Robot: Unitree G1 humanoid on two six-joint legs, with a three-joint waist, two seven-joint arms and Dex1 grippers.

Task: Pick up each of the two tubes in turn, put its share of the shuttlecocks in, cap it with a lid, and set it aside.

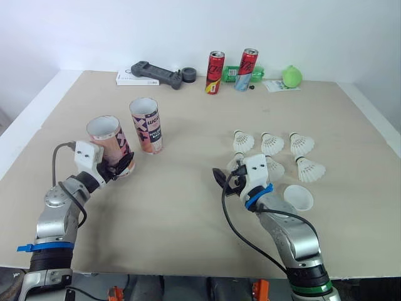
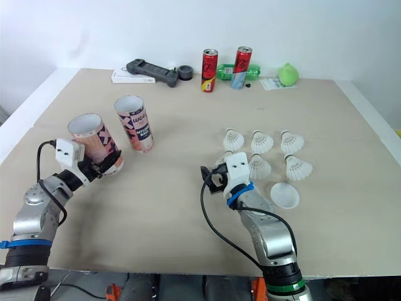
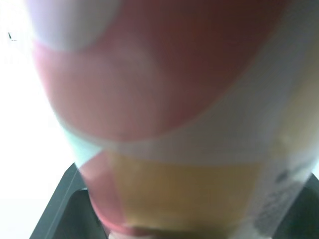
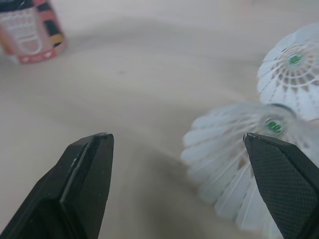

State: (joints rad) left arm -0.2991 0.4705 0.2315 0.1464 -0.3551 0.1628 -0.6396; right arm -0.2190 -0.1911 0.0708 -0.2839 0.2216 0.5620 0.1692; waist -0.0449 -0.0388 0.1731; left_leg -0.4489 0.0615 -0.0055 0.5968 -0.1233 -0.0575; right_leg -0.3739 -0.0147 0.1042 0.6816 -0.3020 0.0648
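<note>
- The left gripper (image 1: 123,167) had its fingers clamped on the lower part of a pink patterned tube (image 1: 108,139) at the left of the frame. The tube was tilted, with its open mouth towards the upper left.
- I could not tell whether the base of that tube was off the surface (image 1: 188,213).
- A second tube (image 1: 146,125) stood upright just to the right of the held one, apart from it.
- The right gripper (image 4: 177,139) sat low at the centre right with its fingers wide apart. It faced the nearest shuttlecock (image 4: 234,149), which lay on its side just ahead of the right-hand finger and was not yet gripped.
- The other shuttlecocks (image 1: 272,143) lay in two rows beyond and to the right. A white lid (image 1: 298,197) rested at the lower right of them.
- The step in hand appeared to be picking the first shuttlecock.
- To do it well, the fingers should probably be centred on the cork end before closing, since the feather skirt would crush or slip.
- The neighbouring shuttlecocks were close, so a straight, low approach would help avoid knocking them.
- The held tube's mouth would likely need turning towards the right gripper for loading.
</note>
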